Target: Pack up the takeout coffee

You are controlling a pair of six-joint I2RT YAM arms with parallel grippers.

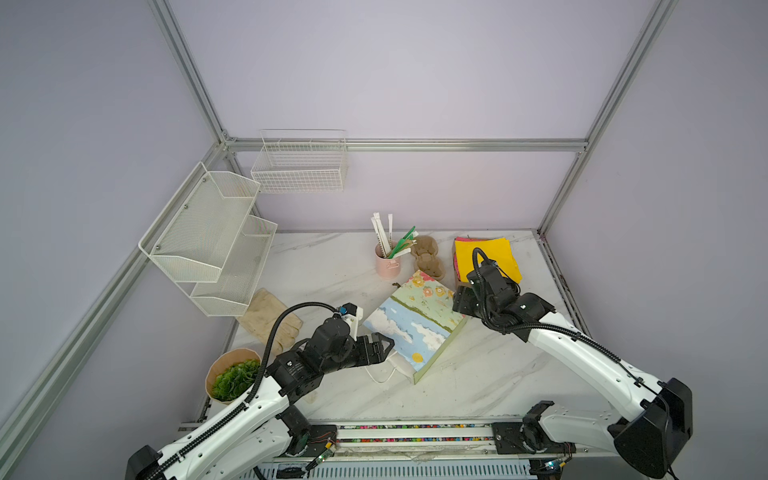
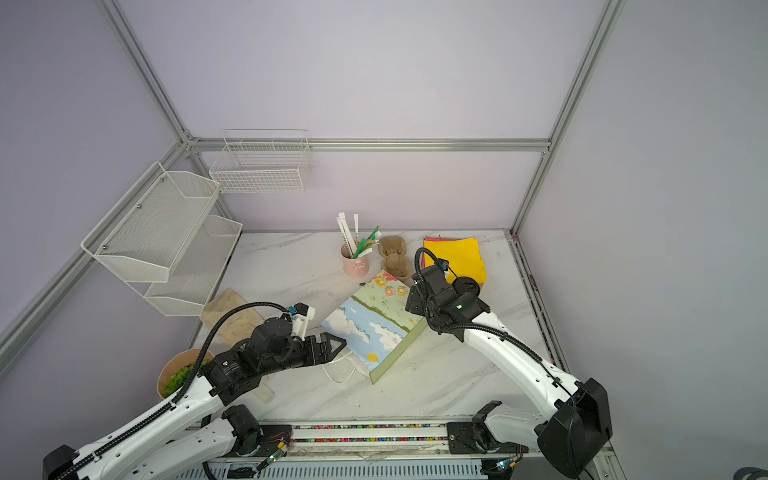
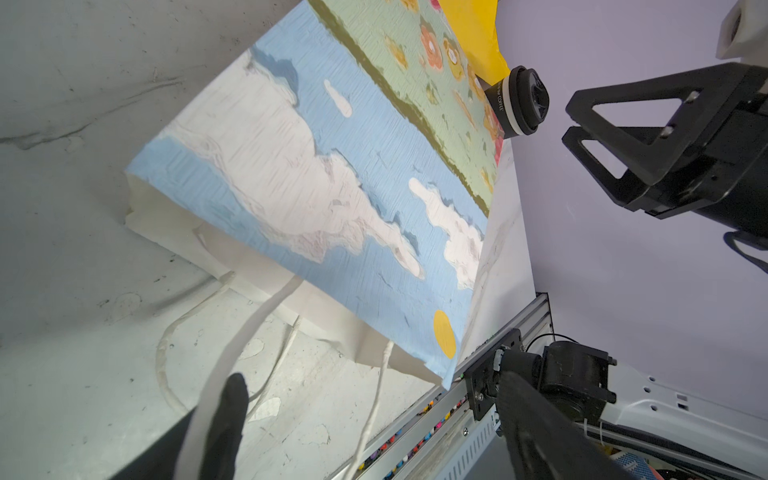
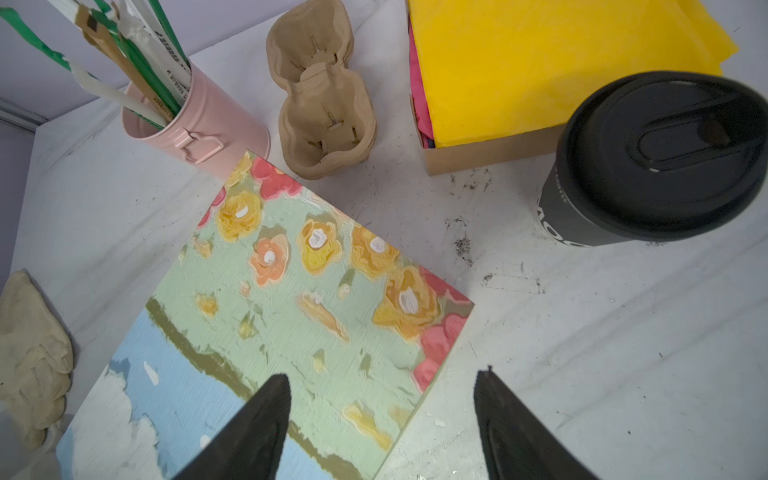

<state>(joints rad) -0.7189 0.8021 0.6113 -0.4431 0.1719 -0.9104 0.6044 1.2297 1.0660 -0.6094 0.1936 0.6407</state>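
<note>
A: Is the right hand (image 4: 382, 374) holding something?
B: No. Its two black fingers (image 4: 266, 415) stand wide apart, and nothing is between them. It hangs over the flower corner of the paper bag (image 4: 291, 291). I cannot tell if it touches the bag.
A: And the left hand (image 3: 370, 378)?
B: It is wide open too. It hangs well above the worktop by the bag's open end, where the white handles (image 3: 266, 316) lie on the worktop (image 3: 83, 124). One flat handle runs right by one finger. The hand grips nothing.
A: Where is the coffee cup (image 4: 582, 216)?
B: It stands upright on the worktop with its black lid (image 4: 665, 153) on. It is just beside the box (image 4: 478, 156) with the yellow paper (image 4: 540, 62). It is near the bag's flower corner and apart from both hands.
A: Can you read anything?
B: Yes. In the left wrist view the white letters on the cup's side spell "COFFEE". A few smaller letters come before that, too small to read. In the right wrist view only bits of big white letters show.
A: What about the pink cup (image 4: 216, 124)?
B: The straw wrappers in it have tiny print. I cannot read it.
</note>
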